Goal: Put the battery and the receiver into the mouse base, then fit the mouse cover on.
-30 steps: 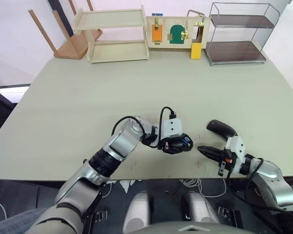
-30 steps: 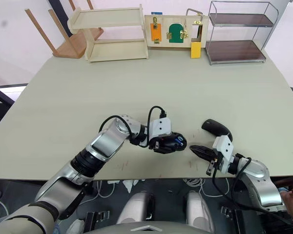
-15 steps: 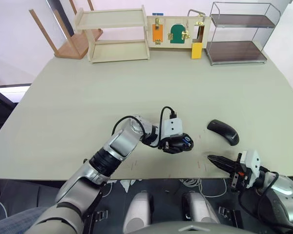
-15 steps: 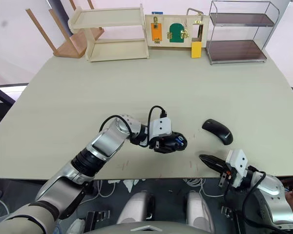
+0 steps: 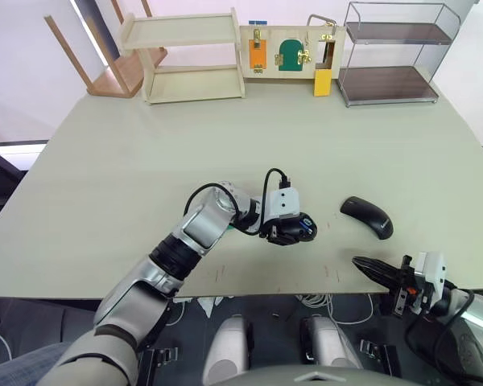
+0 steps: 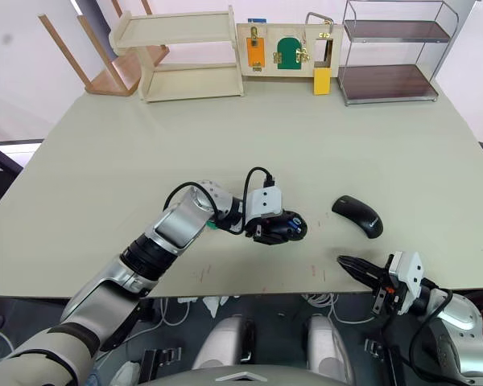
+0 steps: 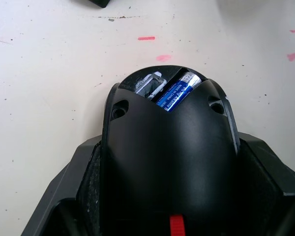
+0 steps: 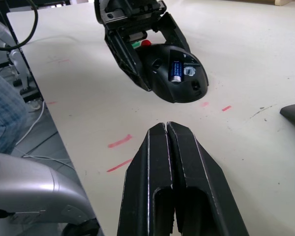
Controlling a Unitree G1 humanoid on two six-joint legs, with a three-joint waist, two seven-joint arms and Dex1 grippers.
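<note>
- The right gripper (image 6: 356, 266) hung off the surface's (image 6: 322, 153) near edge, its fingers pressed together and empty.
- The mouse cover (image 6: 357, 215) lay just ahead of it on the surface, long axis slanting toward the near right corner, closest to the right arm.
- The left gripper (image 6: 283, 228) clamped the mouse base (image 8: 179, 73) mid-surface, with the battery (image 8: 175, 70) seated inside.

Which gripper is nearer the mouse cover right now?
Right. The right gripper hangs shut at the table's near edge, just short of the mouse cover. The left gripper sits farther off to the cover's left, clamped on the mouse base.
</note>
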